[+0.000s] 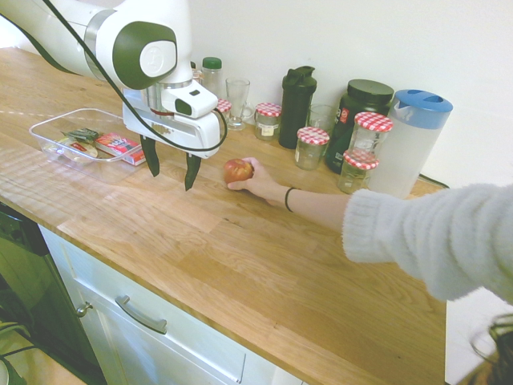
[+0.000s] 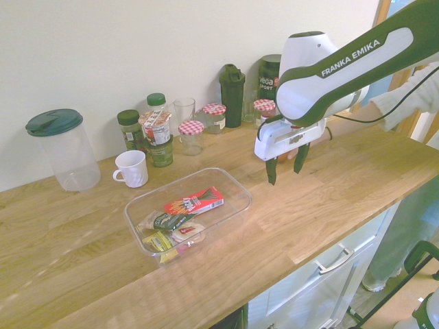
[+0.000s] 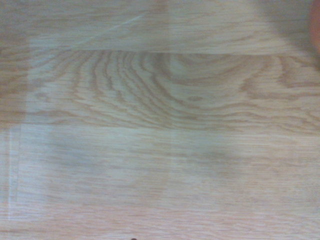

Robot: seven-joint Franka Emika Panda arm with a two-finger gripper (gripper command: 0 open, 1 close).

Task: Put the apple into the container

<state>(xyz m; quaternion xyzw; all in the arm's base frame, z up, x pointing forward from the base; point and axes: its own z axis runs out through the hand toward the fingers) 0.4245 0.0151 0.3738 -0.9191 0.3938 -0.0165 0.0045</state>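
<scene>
Claw [image 1: 171, 170] wide open, nothing held; apple [image 1: 238, 171] on wood counter [image 1: 240, 265] (w/ person's hand [image 1: 258, 181] on it)

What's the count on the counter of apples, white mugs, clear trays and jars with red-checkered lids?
Apple: 1
White mug: 1
Clear tray: 1
Jars with red-checkered lids: 5
Total: 8

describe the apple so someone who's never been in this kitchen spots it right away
On the light wooden counter, find the pale hand reaching from a fluffy white sleeve. Its fingers touch a round red apple, the only fruit beside the red-checkered-lid jars.
</scene>
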